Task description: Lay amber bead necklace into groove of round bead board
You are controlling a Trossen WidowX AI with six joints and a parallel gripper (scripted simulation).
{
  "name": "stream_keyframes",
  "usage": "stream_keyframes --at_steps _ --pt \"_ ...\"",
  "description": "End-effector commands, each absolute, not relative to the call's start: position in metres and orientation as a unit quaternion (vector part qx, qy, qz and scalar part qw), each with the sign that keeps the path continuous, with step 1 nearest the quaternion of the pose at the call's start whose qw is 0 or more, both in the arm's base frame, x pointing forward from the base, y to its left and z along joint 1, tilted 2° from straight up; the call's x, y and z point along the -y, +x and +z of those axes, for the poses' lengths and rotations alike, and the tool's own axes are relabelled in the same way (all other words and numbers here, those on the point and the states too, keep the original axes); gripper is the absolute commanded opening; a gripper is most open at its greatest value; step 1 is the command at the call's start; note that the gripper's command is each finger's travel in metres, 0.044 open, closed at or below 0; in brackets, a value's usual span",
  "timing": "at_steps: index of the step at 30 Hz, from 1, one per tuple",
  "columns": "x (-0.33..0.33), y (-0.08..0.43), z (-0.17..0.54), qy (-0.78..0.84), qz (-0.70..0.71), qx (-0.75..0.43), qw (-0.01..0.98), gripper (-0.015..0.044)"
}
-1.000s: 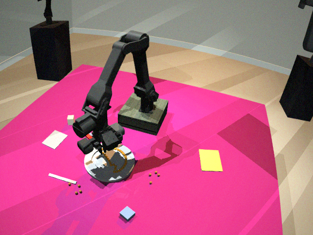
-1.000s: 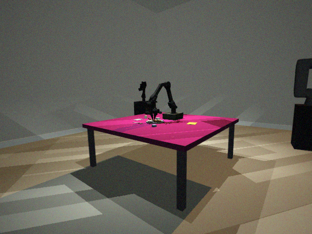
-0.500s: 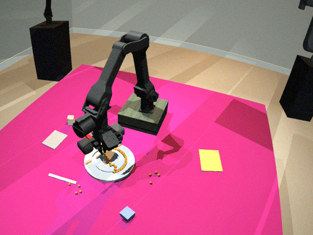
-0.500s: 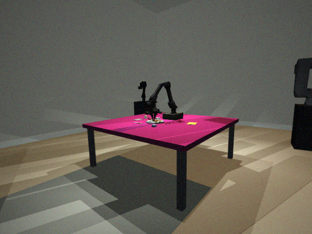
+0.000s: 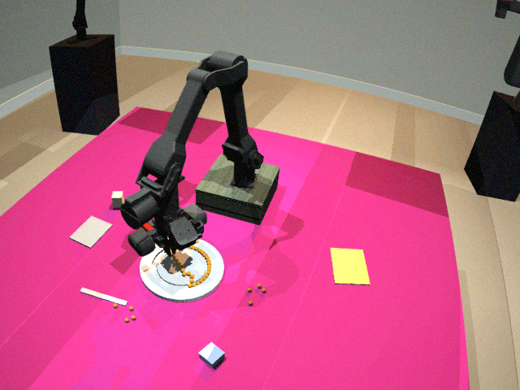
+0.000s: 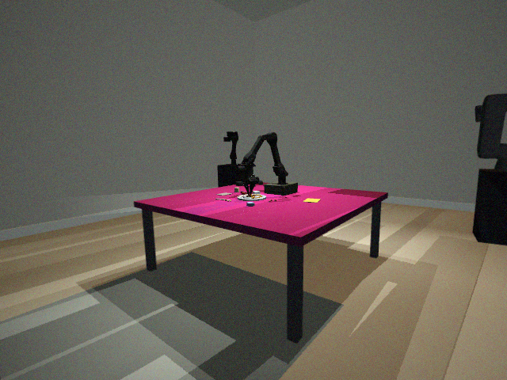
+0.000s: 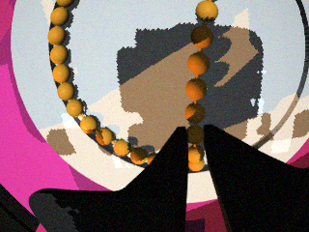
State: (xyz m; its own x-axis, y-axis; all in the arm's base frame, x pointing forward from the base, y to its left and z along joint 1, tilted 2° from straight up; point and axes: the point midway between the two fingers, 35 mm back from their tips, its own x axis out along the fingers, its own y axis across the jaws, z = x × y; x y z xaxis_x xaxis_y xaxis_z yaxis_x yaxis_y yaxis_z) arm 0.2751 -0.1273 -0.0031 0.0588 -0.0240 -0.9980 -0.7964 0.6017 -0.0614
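Note:
The amber bead necklace [image 5: 209, 263] [image 7: 198, 63] lies on the white round bead board [image 5: 216, 278] [image 6: 263, 198] [image 7: 29, 58]. One side of it curves along the groove, on the right in the top view and on the left in the wrist view. The other side runs across the board's middle, with a small zigzag near the front. The groove on the opposite side shows no beads. My gripper [image 5: 170, 253] [image 6: 249, 195] [image 7: 193, 133] is shut on the necklace, with a bead between the fingertips, low over the board's back part. The fingers hide some beads.
Loose amber beads lie right [image 5: 250, 289] and front left [image 5: 131, 308] of the board, near a white strip [image 5: 103, 296]. A blue block [image 5: 211, 354] is in front, a yellow sheet [image 5: 350, 266] right, a pale square [image 5: 91, 231] and cream cube [image 5: 117, 198] left. The arm's base box [image 5: 231, 203] stands behind.

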Motion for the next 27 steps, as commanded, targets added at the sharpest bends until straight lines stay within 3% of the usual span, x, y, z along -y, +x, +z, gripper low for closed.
stream_keyframes --at_steps 1,27 --pt "0.127 0.275 -0.003 -0.332 0.298 -0.618 0.647 0.0" --pt "0.157 0.284 0.003 -0.336 0.299 -0.617 0.646 0.0"
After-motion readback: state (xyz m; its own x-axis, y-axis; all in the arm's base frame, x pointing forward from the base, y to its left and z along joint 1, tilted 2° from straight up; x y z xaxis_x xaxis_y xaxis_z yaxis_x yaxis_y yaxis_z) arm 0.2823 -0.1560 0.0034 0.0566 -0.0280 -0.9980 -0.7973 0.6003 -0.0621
